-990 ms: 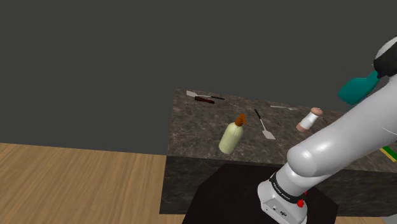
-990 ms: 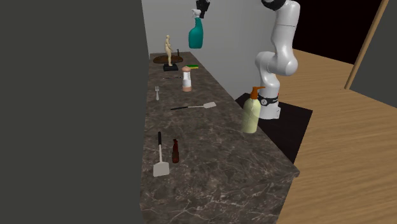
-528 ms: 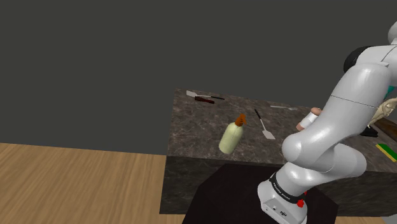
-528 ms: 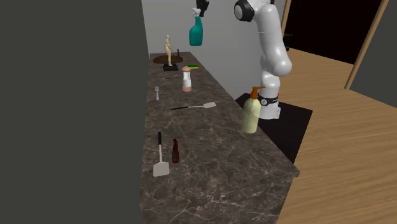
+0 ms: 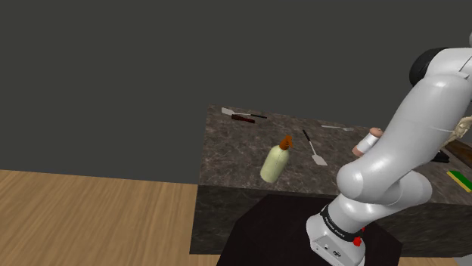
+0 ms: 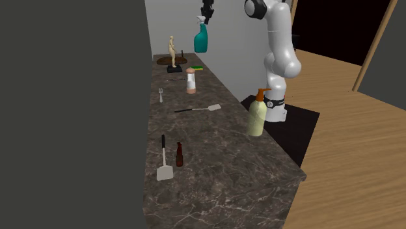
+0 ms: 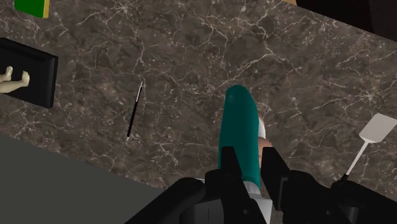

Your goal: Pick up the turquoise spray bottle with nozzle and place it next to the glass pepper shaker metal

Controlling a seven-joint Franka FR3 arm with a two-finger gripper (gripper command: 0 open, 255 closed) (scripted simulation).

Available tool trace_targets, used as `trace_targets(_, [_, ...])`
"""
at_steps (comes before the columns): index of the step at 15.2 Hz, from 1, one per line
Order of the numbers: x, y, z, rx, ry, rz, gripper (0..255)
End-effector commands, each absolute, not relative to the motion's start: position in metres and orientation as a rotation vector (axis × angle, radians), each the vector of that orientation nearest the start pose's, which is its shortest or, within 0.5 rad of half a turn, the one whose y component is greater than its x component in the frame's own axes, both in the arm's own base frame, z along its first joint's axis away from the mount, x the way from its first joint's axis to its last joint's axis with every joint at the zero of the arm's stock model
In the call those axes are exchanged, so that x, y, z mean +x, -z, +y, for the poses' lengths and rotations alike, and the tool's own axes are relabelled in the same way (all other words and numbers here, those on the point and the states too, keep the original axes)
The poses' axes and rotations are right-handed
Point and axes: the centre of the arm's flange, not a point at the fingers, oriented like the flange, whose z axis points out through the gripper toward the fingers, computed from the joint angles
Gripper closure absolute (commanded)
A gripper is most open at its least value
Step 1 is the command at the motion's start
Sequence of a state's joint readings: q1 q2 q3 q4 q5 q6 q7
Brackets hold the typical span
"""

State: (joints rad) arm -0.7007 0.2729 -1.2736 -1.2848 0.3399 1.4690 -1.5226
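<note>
High over the dark countertop (image 6: pixel 218 156), your gripper (image 6: pixel 206 17) clamps the turquoise spray bottle (image 6: pixel 201 40), which hangs above the pepper shaker (image 6: pixel 191 81).

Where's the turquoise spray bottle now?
In the second exterior view, the turquoise spray bottle hangs from the black gripper, high above the far end of the dark counter, over the white pepper shaker.

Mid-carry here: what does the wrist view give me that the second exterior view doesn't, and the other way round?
Wrist view: the fingers clasping the teal spray bottle by its sides, close up. Second exterior view: that bottle hanging well above the counter and the shaker, plus the fork, pump bottle and small brown bottle. Both: the bottle, the figurine's black base and the white spatula.
</note>
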Motion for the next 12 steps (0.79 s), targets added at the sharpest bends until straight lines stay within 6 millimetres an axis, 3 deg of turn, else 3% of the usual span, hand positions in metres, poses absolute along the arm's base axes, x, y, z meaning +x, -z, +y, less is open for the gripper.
trace_targets(1, [-0.092,-0.677,-0.573,-3.188,0.095,0.607,255])
trace_targets(12, [-0.092,-0.619,-0.573,-3.188,0.095,0.607,255])
